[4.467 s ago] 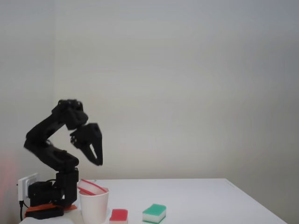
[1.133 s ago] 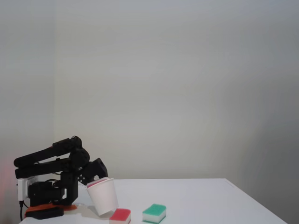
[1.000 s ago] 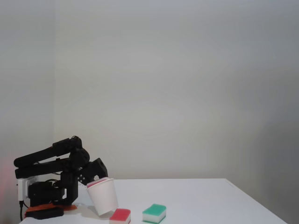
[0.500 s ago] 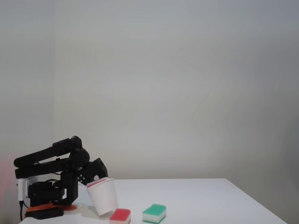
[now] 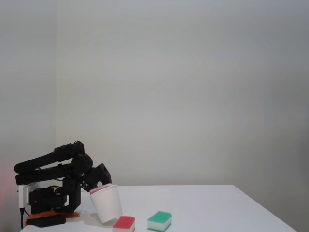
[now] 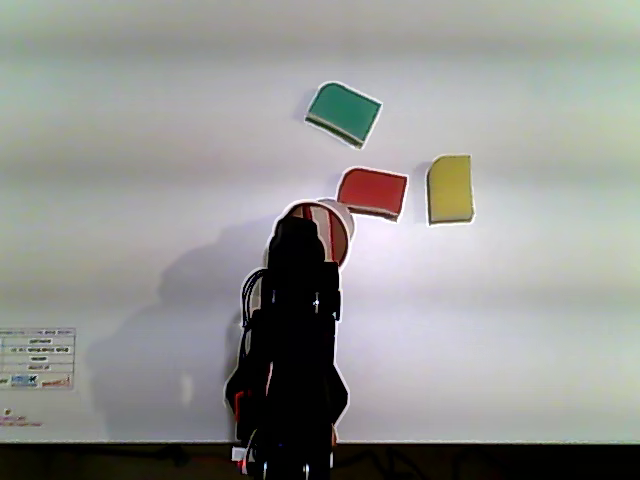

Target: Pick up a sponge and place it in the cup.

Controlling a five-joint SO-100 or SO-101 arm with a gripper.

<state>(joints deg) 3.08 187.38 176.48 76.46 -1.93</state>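
Note:
The white paper cup (image 5: 108, 205) stands tilted at the table's left, its rim leaning toward the arm. Seen from above, the cup (image 6: 344, 208) holds a red sponge (image 6: 332, 228) on edge. A second red-topped sponge (image 5: 124, 223) lies against the cup's base, and it shows in the other view as a sponge (image 6: 373, 192) just right of the cup. My black arm is folded low, with the gripper (image 5: 99, 182) resting at the cup's rim. From above, the gripper (image 6: 297, 233) covers part of the cup's mouth. Its fingertips are hidden.
A green-topped sponge (image 5: 159, 221) lies right of the red one; from above the green sponge (image 6: 343, 113) is farthest from the arm. A yellow sponge (image 6: 450, 189) sits right of the red sponge. A label sheet (image 6: 36, 358) lies at the near left.
Since 4.5 s ago the arm has folded down from above the cup, and the cup has tipped and shifted right against the red sponge. Nothing has moved over the last second.

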